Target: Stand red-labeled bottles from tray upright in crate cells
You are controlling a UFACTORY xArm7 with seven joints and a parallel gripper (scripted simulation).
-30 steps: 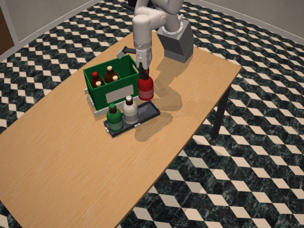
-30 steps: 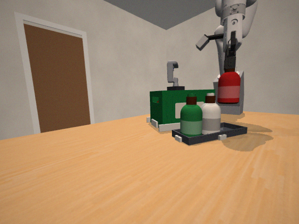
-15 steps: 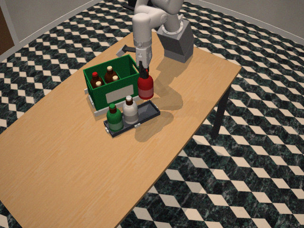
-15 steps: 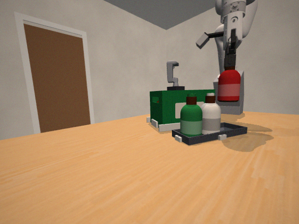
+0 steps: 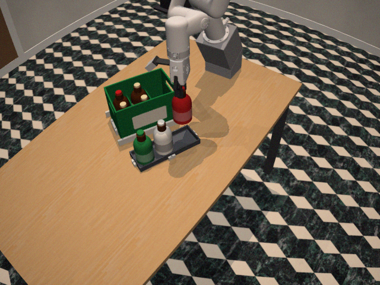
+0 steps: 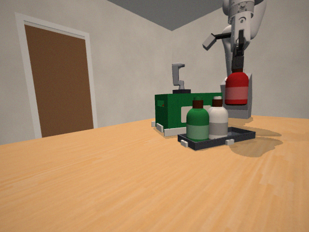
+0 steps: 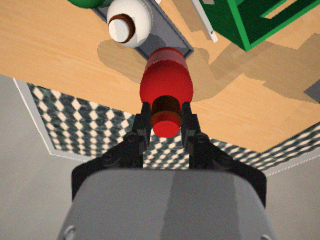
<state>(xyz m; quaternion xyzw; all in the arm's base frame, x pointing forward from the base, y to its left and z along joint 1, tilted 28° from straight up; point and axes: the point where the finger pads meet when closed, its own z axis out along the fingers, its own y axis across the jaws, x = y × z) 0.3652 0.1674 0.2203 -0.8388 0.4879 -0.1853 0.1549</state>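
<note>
Wrist view: the tool (image 7: 165,121) is clamped on the neck of the red bottle (image 7: 166,80), one finger on each side just below the red cap; the bottle hangs upright and clear of the bench (image 7: 55,45). Top view: the red bottle (image 5: 181,107) hangs in the air beside the crate (image 5: 143,117), off its right end, and above the bare end of the tray (image 5: 192,137). Exterior view: the bottle's base sits lower than the crate's (image 6: 169,107) rim. The crate is green with a pale panel on its front wall; four of its cells hold brown bottles (image 5: 138,92), one of them red-capped, and the cell nearest the tool shows no bottle. The tray is dark grey and lies just in front of the crate, carrying a green bottle (image 5: 142,148) and a white bottle (image 5: 162,138), both upright and side by side at its left end. The bench is light wood on dark legs; the arm's grey pedestal (image 5: 228,59) stands on it behind the crate. The floor (image 5: 322,129) is a dark-and-cream diamond chequer. The walls are pale grey, with a brown door (image 6: 58,82) in a white frame.
</note>
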